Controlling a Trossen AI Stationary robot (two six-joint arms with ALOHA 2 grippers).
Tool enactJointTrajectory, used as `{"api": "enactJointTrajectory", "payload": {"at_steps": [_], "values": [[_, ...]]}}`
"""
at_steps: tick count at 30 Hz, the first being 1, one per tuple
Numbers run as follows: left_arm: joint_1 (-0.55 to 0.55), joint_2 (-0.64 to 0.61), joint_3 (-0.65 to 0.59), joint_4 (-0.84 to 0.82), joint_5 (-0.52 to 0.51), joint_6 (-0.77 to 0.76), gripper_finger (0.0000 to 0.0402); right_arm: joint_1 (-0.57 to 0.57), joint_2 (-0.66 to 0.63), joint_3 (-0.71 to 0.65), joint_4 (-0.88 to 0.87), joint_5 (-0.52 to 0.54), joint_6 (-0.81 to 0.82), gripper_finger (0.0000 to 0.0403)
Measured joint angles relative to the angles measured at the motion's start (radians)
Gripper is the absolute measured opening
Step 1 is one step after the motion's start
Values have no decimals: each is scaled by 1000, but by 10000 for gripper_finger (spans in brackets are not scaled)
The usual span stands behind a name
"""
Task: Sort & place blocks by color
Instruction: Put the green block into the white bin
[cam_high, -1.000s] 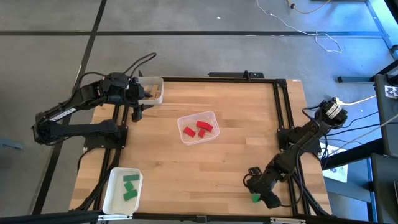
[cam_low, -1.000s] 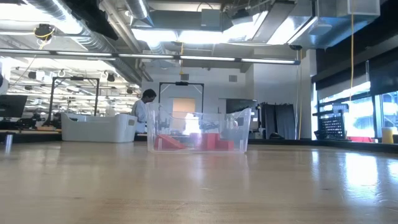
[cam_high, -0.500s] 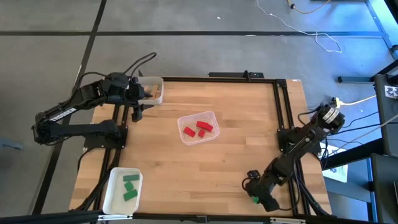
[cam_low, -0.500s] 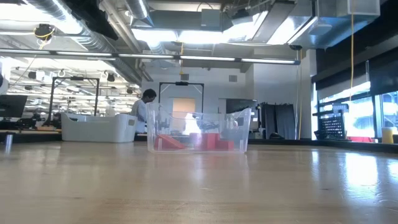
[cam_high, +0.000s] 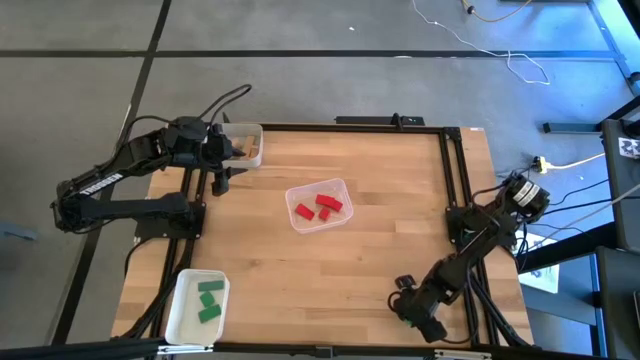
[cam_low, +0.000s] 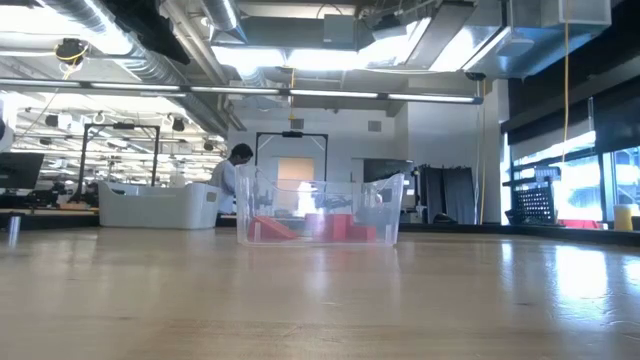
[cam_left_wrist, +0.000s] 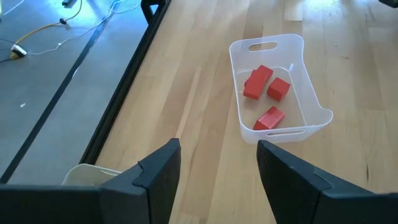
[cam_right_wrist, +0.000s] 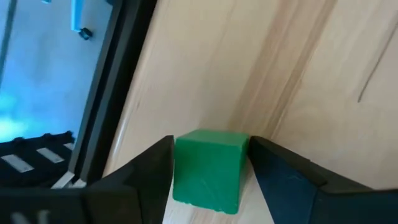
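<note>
Right gripper (cam_high: 408, 312) low at near right corner of desk (cam_high: 380, 250), jaws either side of green block (cam_right_wrist: 208, 165), touching or nearly so, grip itself cannot tell; block sits on desk by edge rail. Left gripper (cam_high: 222, 160) hangs at far left beside tray of tan blocks (cam_high: 250, 148), jaws released, empty. Red blocks (cam_high: 318, 206) in clear tray (cam_high: 300, 190) mid-desk; green blocks (cam_high: 208, 298) in white tray (cam_high: 180, 320) near left
</note>
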Motion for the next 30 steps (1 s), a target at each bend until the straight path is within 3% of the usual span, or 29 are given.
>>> {"api": "enactJointTrajectory", "payload": {"at_steps": [10, 17, 22, 30], "values": [[0, 0, 0, 0, 0, 0, 202, 14, 3, 0, -22, 83, -2, 180], [0, 0, 0, 0, 0, 0, 202, 11, 3, 0, -25, 88, 68, 139], [0, 0, 0, 0, 0, 0, 202, -15, 8, 27, -51, 90, 87, 135], [0, 0, 0, 0, 0, 10, 202, -108, 16, 176, -332, 272, 92, 135]]}}
